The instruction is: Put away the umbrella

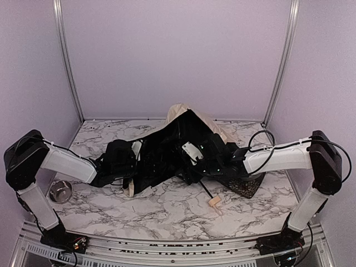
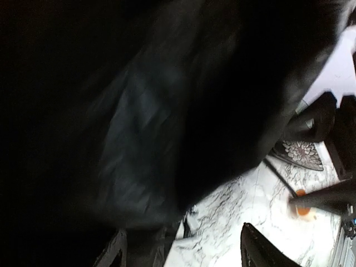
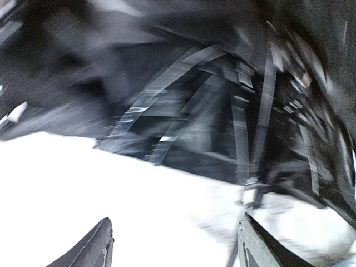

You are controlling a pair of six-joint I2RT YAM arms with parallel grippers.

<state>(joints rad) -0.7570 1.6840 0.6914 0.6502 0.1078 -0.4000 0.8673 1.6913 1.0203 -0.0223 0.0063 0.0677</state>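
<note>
Loosely, one umbrella (image 1: 167, 150) sprawls between two hands.
Right hand (image 3: 175, 222) gapes empty, bare table (image 3: 67, 183) beneath; left hand (image 2: 182, 231) spread, hold unclear.

Umbrella (image 1: 167, 150) black lining, cream outside; table (image 1: 167, 206) white-grey marble.
</note>
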